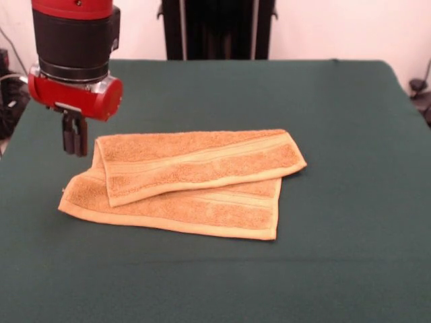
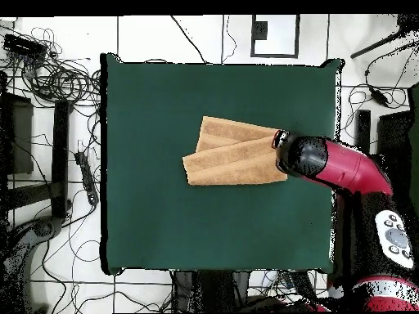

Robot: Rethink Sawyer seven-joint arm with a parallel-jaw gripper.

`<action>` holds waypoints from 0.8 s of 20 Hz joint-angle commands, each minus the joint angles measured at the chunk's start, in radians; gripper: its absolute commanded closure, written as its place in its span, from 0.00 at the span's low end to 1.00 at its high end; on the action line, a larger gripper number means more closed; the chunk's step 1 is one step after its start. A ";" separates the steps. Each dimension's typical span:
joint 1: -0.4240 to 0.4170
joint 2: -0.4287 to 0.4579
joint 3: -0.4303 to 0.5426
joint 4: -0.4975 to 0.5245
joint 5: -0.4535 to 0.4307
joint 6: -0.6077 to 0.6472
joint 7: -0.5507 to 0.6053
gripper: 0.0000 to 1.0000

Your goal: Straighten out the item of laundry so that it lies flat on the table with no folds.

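Near edge of the table (image 1: 215,289): bare dark green cloth, a faint crease running across it.

Beyond that, toward the middle of the table: orange-tan terry hand towel (image 1: 195,182), folded over on itself, two layers lying askew. Lower layer flat on the cloth, its near hem toward the camera. Upper layer laid across it at a slant, one end sticking out past the lower layer's edge, woven band stripes visible along its length. Same towel in the overhead view (image 2: 233,153), two overlapping strips fanning apart at one end, lying roughly central on the table (image 2: 164,229), well clear of every table edge.

Just beside the towel's folded end, at the corner where the two layers meet: pincer (image 1: 74,138), dark fingers hanging straight down below a red wrist collar, close together with little or no gap showing, holding nothing, tips well above the cloth and apart from the towel. In the overhead view, arm's black-and-red head (image 2: 304,157) overlapping that same end of the towel.

Behind the towel: more bare green cloth up to the table's far edge.
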 commanded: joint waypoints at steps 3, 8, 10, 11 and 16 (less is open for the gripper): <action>0.117 0.070 0.072 -0.012 -0.005 0.079 0.078 1.00; 0.241 0.125 -0.017 -0.065 0.026 0.046 0.238 1.00; 0.270 0.149 -0.038 -0.085 0.041 0.034 0.265 1.00; 0.281 0.158 -0.046 -0.092 0.047 0.030 0.272 1.00; 0.314 0.189 -0.070 -0.124 0.081 0.043 0.271 1.00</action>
